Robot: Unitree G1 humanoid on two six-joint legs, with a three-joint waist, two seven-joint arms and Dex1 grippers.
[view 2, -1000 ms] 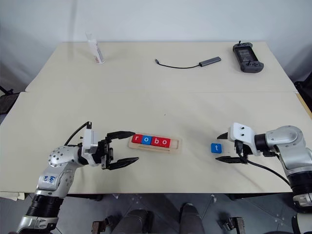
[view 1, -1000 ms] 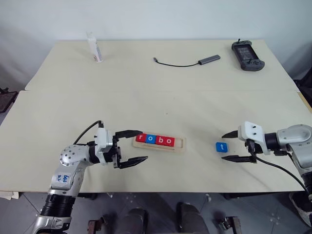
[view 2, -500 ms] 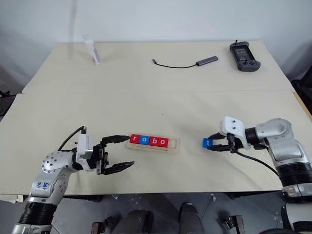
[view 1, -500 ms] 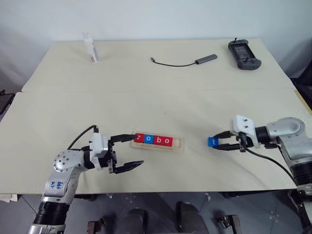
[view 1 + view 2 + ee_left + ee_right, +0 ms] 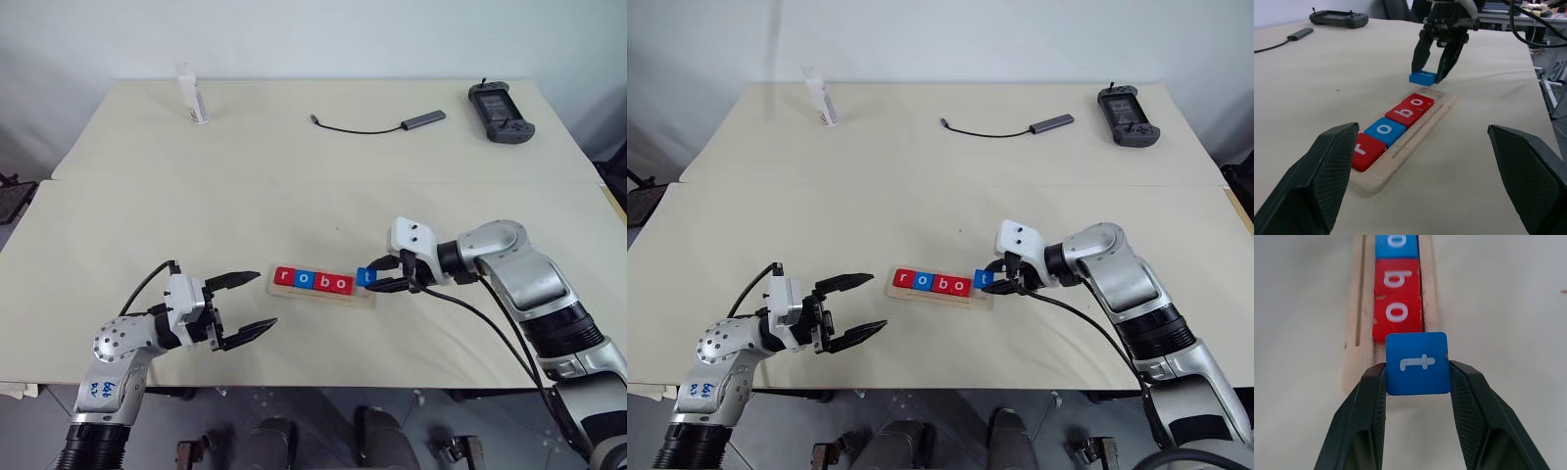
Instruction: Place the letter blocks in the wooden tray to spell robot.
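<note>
Left gripper (image 5: 251, 304) fingers spread wide, empty, near the wooden tray's (image 5: 364, 298) left end, right gripper (image 5: 384, 275) fingers clamped on the blue t block (image 5: 1417, 363) above the tray's right end slot, red r, blue o, red b, red o blocks (image 5: 313, 281) seated in a row, cable (image 5: 364, 126) and black controller (image 5: 501, 102) far back.

Robotics lab or test room. Two plain cream benches (image 5: 118, 206) pushed together against a bare white wall (image 5: 323, 34). At far edge: black handheld controller (image 5: 500, 101), cabled USB adapter (image 5: 423, 119), small white bottle (image 5: 191, 95). In left wrist view, cluttered workstation (image 5: 1528, 12) with loose cables beyond bench edge.
</note>
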